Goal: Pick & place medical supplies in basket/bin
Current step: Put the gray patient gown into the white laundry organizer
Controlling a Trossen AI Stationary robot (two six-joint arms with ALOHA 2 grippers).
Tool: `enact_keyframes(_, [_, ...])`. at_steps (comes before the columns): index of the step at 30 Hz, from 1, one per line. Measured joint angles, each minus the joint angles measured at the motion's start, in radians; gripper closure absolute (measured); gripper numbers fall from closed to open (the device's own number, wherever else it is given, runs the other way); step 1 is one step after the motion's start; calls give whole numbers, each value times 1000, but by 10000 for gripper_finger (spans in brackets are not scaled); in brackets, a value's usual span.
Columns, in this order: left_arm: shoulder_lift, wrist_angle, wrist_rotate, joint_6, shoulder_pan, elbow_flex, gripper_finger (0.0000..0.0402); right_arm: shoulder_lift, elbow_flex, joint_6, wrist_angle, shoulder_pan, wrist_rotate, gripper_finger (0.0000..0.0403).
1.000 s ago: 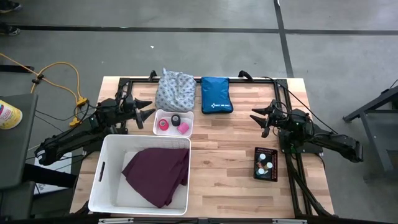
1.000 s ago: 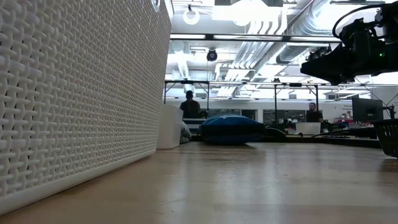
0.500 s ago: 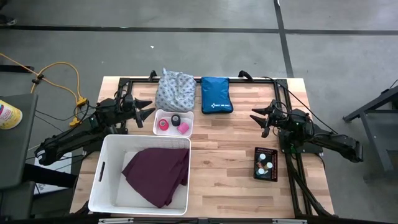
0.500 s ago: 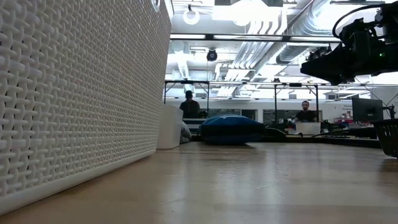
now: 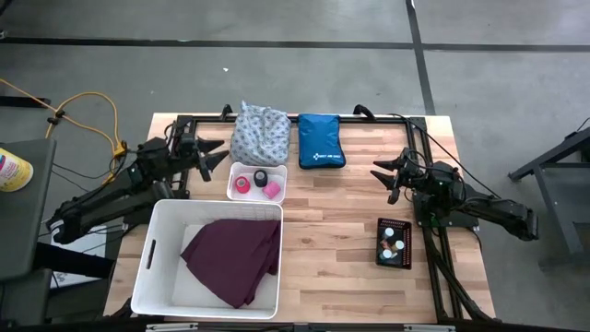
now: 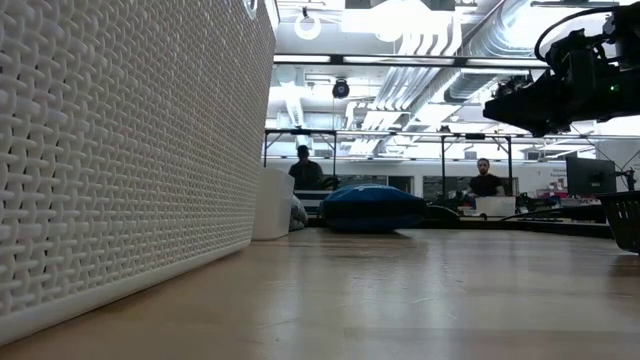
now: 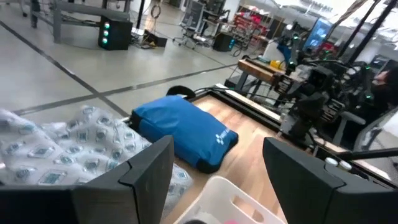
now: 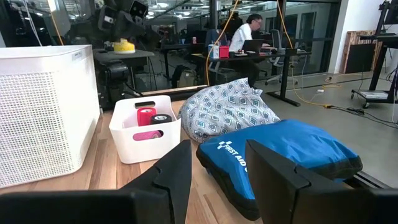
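- Left gripper (image 5: 221, 154) up in the air near the bench's left edge, jaws apart, holding nothing.
- Points toward the grey-white patterned cloth (image 5: 260, 134), which sits at the bench's far edge, just ahead of the open claw and a little off to one side.
- Lumpy cloth, no clear long way; looks easy to pinch from the near side.
- Much nearer to the left claw than to the right one, so probably a job for the left arm.
- Right gripper (image 5: 384, 175) waits near the bench's right edge, jaws apart, empty, well apart from the cloth.
- Blue pouch (image 5: 320, 141) lies just beside the cloth, between it and the right claw; better left alone.
- Small white tub (image 5: 232, 187) with the pink and black tape rolls (image 5: 257, 183) sits just below the left claw's tip, toward the near edge.
- Purple cloth (image 5: 234, 258) already inside the big white basket (image 5: 147, 261) at the near-left corner.
- Vials (image 5: 392, 245) in a little dark tray (image 5: 380, 252) near the right edge.
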Motion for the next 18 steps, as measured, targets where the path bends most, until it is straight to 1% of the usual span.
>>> enact_keyframes(5, [164, -3, 2, 53, 29, 118, 161, 0, 0, 0, 0, 0, 0, 265])
enact_keyframes(12, [390, -82, 11, 123, 60, 315, 161, 0, 0, 0, 0, 0, 0, 265])
enact_keyframes(18, [544, -92, 93, 153, 100, 429, 161, 0, 0, 0, 0, 0, 0, 265])
